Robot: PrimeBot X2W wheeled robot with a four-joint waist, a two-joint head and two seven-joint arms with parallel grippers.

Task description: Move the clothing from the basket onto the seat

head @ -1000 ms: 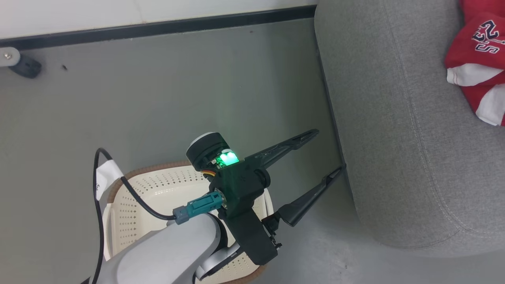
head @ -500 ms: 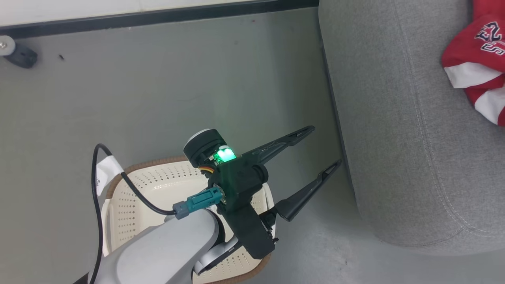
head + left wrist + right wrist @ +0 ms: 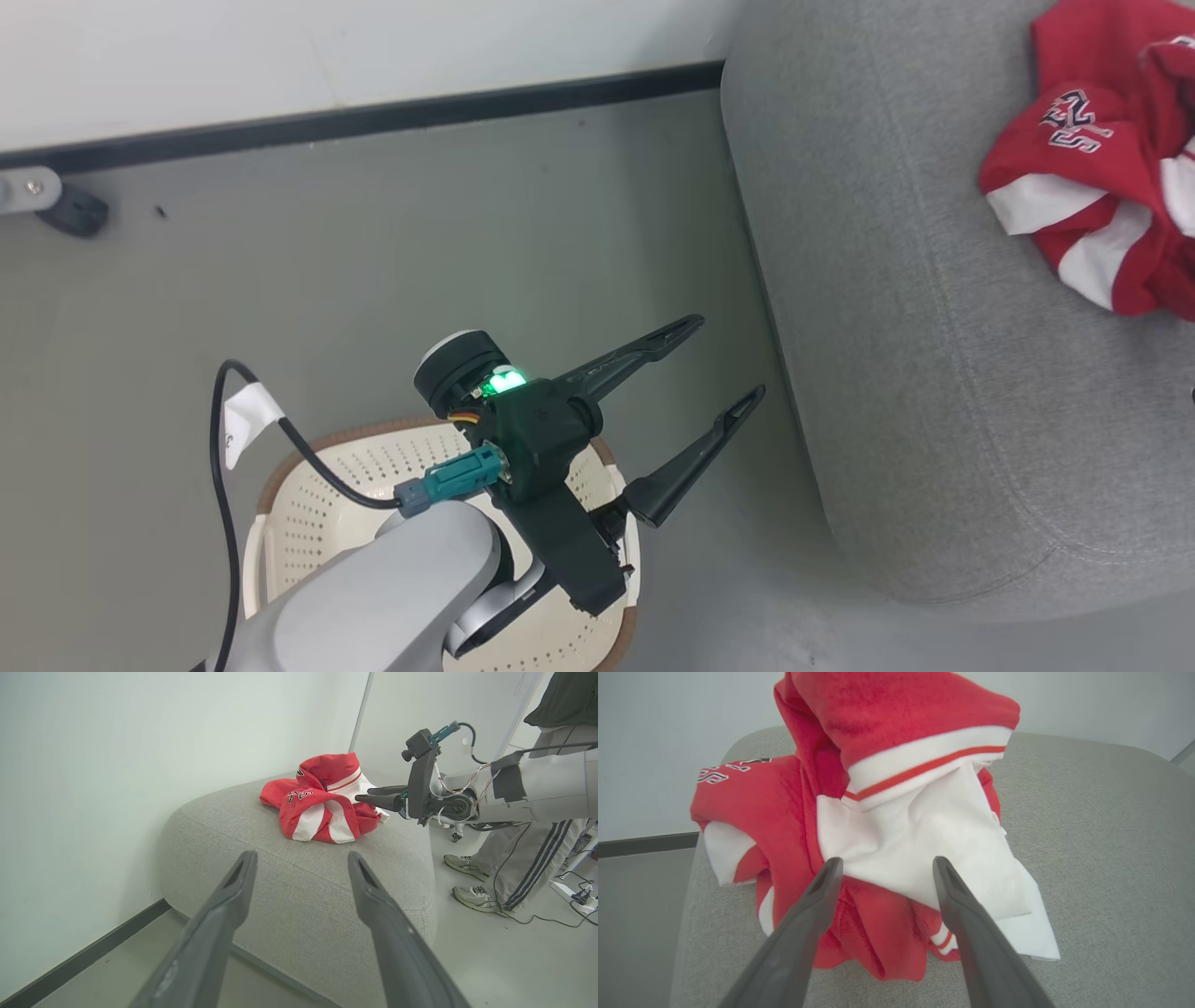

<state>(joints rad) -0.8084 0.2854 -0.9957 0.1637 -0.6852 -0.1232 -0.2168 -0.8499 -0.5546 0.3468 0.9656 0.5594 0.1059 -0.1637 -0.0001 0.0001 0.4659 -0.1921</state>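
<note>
The clothing [image 3: 1083,187], a rumpled heap of red and white jerseys, lies on the grey seat [image 3: 934,327] at the upper right. From the right wrist view the clothing [image 3: 896,826] sits just past my right gripper [image 3: 886,863], which is open and holds nothing, above the seat [image 3: 1087,812]. My left gripper [image 3: 726,357] hangs open and empty over the cream basket [image 3: 299,523], fingers pointing toward the seat. What shows of the basket's inside is bare. The left wrist view has my left gripper [image 3: 301,858] facing the seat [image 3: 224,816], the clothing [image 3: 322,807] and my right gripper [image 3: 369,799] beside the heap.
A person's legs [image 3: 514,868] in grey striped trousers and sneakers stand on the floor right of the seat, with cables nearby. A white wall with dark skirting [image 3: 373,117] runs behind. A caster wheel [image 3: 70,213] sits by the wall at the left.
The head camera has shifted, so more of the clothing heap shows at the upper right. My left gripper keeps the same open pose above the basket.
</note>
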